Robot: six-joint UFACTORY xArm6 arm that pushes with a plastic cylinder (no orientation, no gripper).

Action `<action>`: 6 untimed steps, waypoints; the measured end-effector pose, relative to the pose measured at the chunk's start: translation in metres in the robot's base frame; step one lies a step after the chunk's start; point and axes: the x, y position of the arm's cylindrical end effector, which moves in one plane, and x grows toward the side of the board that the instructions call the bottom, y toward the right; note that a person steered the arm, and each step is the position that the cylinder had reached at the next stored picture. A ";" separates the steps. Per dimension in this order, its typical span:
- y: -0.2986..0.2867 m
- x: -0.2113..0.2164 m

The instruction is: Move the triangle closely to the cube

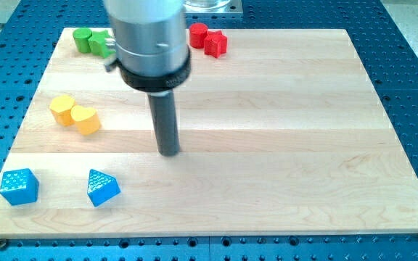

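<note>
A blue triangle block (102, 188) lies near the board's bottom left. A blue cube (18, 186) sits further left of it, near the bottom left corner, with a gap between them. My tip (169, 151) rests on the board up and to the right of the triangle, well apart from it. The rod rises from there into the arm's grey body at the view's top.
Two yellow blocks (75, 114) sit touching at the left. Two green blocks (91, 40) are at the top left, partly hidden by the arm. A red cylinder (197, 33) and a red star-like block (215, 43) sit at the top middle. The wooden board (303, 145) lies on a blue perforated table.
</note>
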 end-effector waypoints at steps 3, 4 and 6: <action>-0.130 0.072; -0.052 0.052; -0.127 0.040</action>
